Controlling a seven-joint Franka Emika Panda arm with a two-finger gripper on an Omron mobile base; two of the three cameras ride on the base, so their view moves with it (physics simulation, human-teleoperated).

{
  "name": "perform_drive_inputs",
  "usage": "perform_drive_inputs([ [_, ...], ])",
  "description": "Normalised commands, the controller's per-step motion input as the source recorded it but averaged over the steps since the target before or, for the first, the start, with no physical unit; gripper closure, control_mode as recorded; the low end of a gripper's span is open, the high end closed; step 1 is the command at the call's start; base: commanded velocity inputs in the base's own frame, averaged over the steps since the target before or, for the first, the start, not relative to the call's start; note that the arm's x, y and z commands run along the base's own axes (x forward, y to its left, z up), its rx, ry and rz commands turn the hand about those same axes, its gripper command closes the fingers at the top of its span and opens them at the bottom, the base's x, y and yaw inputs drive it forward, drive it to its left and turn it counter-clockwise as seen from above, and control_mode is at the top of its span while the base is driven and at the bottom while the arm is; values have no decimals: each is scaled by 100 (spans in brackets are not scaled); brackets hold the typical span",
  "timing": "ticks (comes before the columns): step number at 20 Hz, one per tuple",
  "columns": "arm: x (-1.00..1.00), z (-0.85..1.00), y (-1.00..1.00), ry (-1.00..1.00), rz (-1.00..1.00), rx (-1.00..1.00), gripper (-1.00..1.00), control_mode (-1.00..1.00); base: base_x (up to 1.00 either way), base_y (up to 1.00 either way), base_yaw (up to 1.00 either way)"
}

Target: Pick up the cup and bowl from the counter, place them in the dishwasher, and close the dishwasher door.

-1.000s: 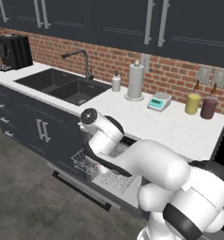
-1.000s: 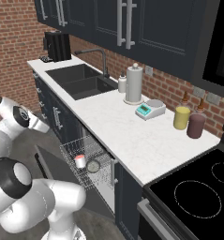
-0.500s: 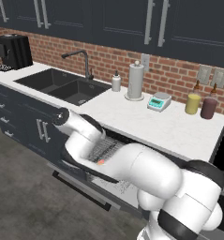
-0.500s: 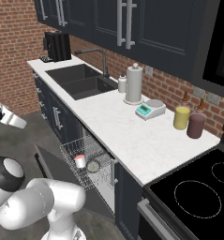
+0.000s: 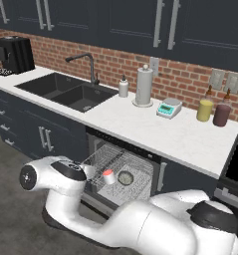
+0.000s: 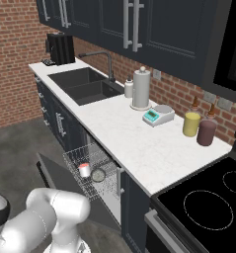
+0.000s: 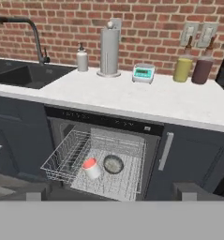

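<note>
The cup (image 7: 91, 168), white with a red inside, lies tipped in the silver wire rack (image 7: 62, 157) pulled out of the dishwasher (image 7: 104, 123). Beside it on the right rests the dark grey bowl (image 7: 113, 164). Both also show from the sides: the cup (image 5: 108, 176) and the bowl (image 5: 125, 177), and again the cup (image 6: 84, 169) and the bowl (image 6: 98, 174). The dishwasher door (image 6: 53, 174) hangs down open under the rack. My gripper (image 7: 114, 192) is open and empty, above counter height and well back from the rack, facing it. The white counter (image 7: 132, 96) runs above.
On the counter stand a paper towel holder (image 7: 109, 47), a soap bottle (image 7: 82, 58), a small scale (image 7: 143, 73), a yellow canister (image 7: 182, 69) and a maroon canister (image 7: 201, 69). The sink (image 5: 65, 92) lies to the left, a black stove (image 6: 208, 197) to the right.
My arm has swung down and left, away from the front of the dishwasher, to a place back from the counter and above its height. Cup and bowl stay in the rack. The jaws stay open.
</note>
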Motion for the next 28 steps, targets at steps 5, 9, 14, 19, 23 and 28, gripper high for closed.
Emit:
perform_drive_inputs([
  [5,-30,-96,58,-10,-11,-16,-100,-100,0,0,0],
  [9,0,-81,76,10,-15,-22,-100,-100,0,0,0],
  [14,0,-86,64,8,-42,0,-100,-100,0,0,0],
  [19,0,-100,44,11,-63,-2,-100,-100,0,0,0],
  [23,-1,-100,-19,-1,-61,0,-100,-100,0,0,0],
  [28,0,-100,-42,-17,-9,1,-100,-100,0,0,0],
])
